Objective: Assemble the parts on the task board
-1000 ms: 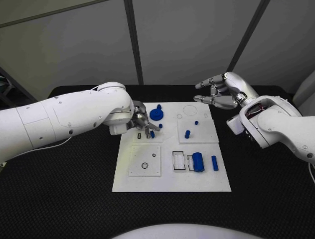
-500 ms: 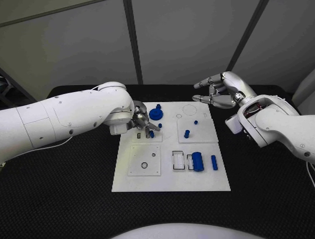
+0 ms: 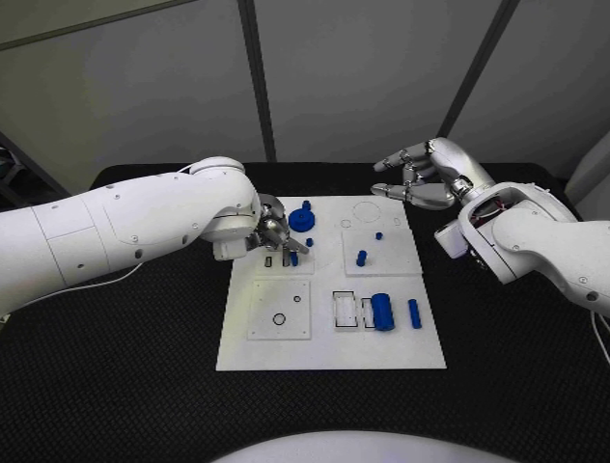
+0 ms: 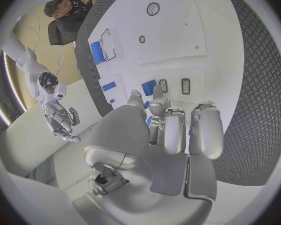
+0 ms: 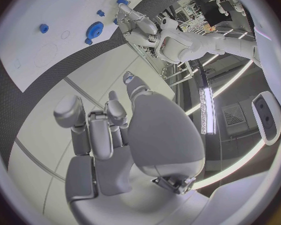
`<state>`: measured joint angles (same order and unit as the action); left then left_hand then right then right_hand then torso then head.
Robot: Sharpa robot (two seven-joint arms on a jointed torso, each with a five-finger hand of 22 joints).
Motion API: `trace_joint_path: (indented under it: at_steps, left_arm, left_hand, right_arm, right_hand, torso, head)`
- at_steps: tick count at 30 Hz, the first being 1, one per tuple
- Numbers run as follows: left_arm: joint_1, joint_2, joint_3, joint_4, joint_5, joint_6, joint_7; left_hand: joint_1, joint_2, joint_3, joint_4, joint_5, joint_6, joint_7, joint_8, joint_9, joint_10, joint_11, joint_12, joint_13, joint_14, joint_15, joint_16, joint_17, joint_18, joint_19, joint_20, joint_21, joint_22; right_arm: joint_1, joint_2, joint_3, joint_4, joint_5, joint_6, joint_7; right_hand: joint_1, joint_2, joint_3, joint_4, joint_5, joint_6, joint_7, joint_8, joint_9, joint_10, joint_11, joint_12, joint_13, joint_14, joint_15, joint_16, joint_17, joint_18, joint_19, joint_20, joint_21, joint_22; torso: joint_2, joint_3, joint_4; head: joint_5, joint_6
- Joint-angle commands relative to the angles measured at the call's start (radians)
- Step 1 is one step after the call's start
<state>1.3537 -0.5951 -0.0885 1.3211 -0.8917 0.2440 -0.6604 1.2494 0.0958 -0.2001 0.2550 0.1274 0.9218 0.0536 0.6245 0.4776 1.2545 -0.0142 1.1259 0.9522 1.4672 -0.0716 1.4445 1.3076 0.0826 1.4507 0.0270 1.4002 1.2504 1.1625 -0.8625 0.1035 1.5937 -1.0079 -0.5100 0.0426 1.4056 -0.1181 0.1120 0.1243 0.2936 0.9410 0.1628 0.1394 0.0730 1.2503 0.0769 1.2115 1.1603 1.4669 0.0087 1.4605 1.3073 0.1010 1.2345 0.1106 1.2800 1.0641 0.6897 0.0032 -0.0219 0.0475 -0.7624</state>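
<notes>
Nothing much has shifted since a second ago: left hand stays low over the task board, fingers curled round a small blue part just beneath its fingertips. It looks light, rigid, slick — pinch its sides. Right hand hovers beyond the board's far corner, fingers loosely curled, holding nothing.

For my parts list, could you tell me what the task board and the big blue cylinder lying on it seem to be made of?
Task board: probably matte white plastic, flat, with even, glare-free colour. Big blue cylinder: likely smooth plastic, uniformly saturated blue; possibly printed, though that cannot be told.
</notes>
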Motion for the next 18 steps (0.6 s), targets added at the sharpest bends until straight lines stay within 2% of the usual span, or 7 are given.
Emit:
trace_joint_path:
  at_steps: [1,7,11,15,18]
  left_arm:
    - [0.002,0.002,0.0,-0.003,0.005,0.016,0.014]
    - [0.002,0.003,0.0,-0.003,0.008,0.01,0.019]
    - [0.002,0.003,0.0,-0.003,0.008,0.004,0.024]
    - [0.001,0.001,0.0,-0.002,0.008,-0.004,0.031]
    - [0.001,-0.002,0.0,0.001,0.009,-0.015,0.037]
  left_hand:
    - [0.017,-0.003,0.009,-0.006,0.005,-0.005,-0.001,0.004,0.003,0.001,-0.004,0.004,-0.001,0.057,-0.009,-0.002,0.08,-0.02,0.007,0.001,-0.003,0.002]
    - [0.063,0.002,0.038,-0.033,0.004,-0.01,-0.004,0.005,0.009,-0.001,-0.007,0.001,-0.005,0.057,-0.011,-0.003,0.08,-0.019,0.007,-0.001,-0.006,0.001]
    - [0.095,0.0,0.06,-0.054,0.004,-0.011,-0.007,0.003,0.011,-0.003,-0.01,-0.002,-0.008,0.057,-0.013,-0.003,0.081,-0.02,0.008,-0.003,-0.007,0.002]
    - [0.161,0.024,0.13,-0.09,0.006,-0.019,-0.012,-0.009,0.009,-0.009,-0.016,-0.013,-0.016,0.057,-0.02,-0.003,0.081,-0.019,0.009,-0.009,-0.009,0.002]
    - [0.211,0.028,0.198,-0.119,0.011,-0.026,-0.016,-0.02,0.006,-0.013,-0.02,-0.022,-0.021,0.057,-0.023,-0.003,0.081,-0.019,0.009,-0.012,-0.011,0.001]
  right_arm:
    - [0.002,0.0,0.001,0.0,0.002,0.01,-0.001]
    - [0.002,0.002,0.001,0.0,0.002,0.012,-0.001]
    - [0.002,0.004,0.001,-0.001,0.002,0.014,-0.001]
    - [0.002,0.005,0.001,-0.003,0.002,0.015,-0.002]
    - [0.002,0.005,0.001,-0.004,0.002,0.017,-0.001]
  right_hand:
    - [0.002,0.005,0.001,0.006,0.005,-0.009,-0.001,0.005,-0.001,0.0,-0.002,0.001,0.0,0.055,-0.008,0.003,0.071,0.008,0.002,0.0,-0.001,0.001]
    - [0.002,0.005,0.001,0.006,0.006,-0.009,-0.001,0.005,-0.001,0.0,-0.002,0.001,0.0,0.055,-0.008,0.003,0.07,0.008,0.002,0.0,-0.001,0.0]
    - [0.001,0.006,0.001,0.008,0.002,-0.009,-0.001,0.006,-0.001,0.001,-0.002,0.002,0.0,0.056,-0.009,0.003,0.071,0.008,0.003,0.0,-0.002,0.0]
    - [0.001,0.006,0.001,0.008,0.002,-0.01,-0.001,0.006,-0.001,0.001,-0.002,0.002,0.0,0.056,-0.009,0.003,0.071,0.008,0.003,0.0,-0.002,0.0]
    - [0.001,0.006,0.001,0.008,0.0,-0.01,-0.001,0.006,-0.001,0.003,-0.002,0.003,0.001,0.055,-0.009,0.001,0.068,0.008,0.003,0.0,-0.002,0.0]
  torso:
    - [0.001,0.0001,-0.0012]
    - [0.0,0.0001,0.0002]
    - [-0.001,0.0,0.0002]
    - [0.0,-0.0003,0.001]
    - [-0.001,0.0001,0.0004]
  head:
    - [-0.002,-0.002]
    - [-0.005,0.0]
    - [-0.003,0.001]
    - [-0.002,0.0]
    - [-0.001,0.0]
